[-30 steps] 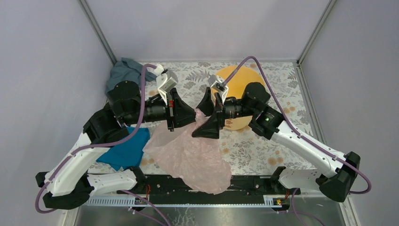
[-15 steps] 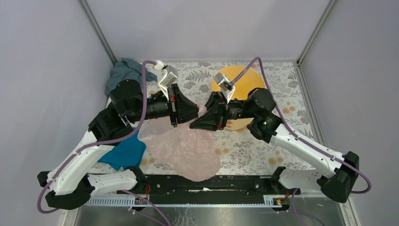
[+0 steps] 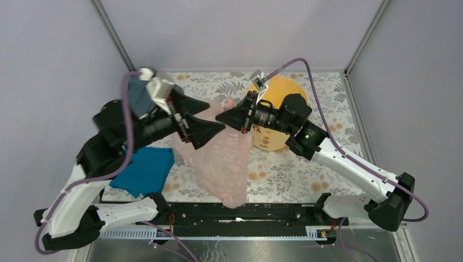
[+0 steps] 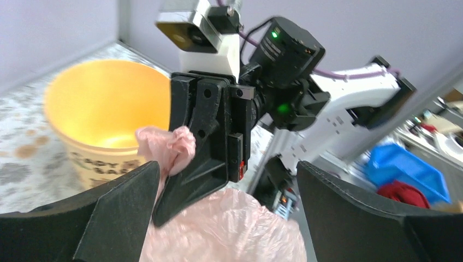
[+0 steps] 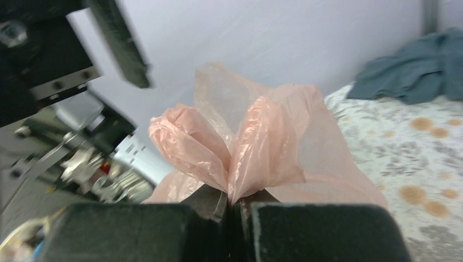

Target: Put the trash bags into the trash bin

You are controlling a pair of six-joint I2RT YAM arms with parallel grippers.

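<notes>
Centre frame, right gripper [image 5: 232, 206] has hoisted the bag [image 3: 224, 158] by its pinched top beside the bin [image 3: 286, 87], left gripper [image 3: 215, 117] drawn back, fingers spread, so drop-in looks close.

**Floral worktop and its load**

The worktop [image 3: 306, 180] wears a grey leaf print with orange spots. The trash bin [image 3: 281, 87] stands upright right of centre, toward the far side. A grey-blue cloth [image 3: 141, 97] is bunched in the far left corner. A bright blue cloth [image 3: 143, 172] lies near the left edge. The pink trash bag [image 3: 224, 164] droops over the middle, its low end reaching the near edge.
</notes>
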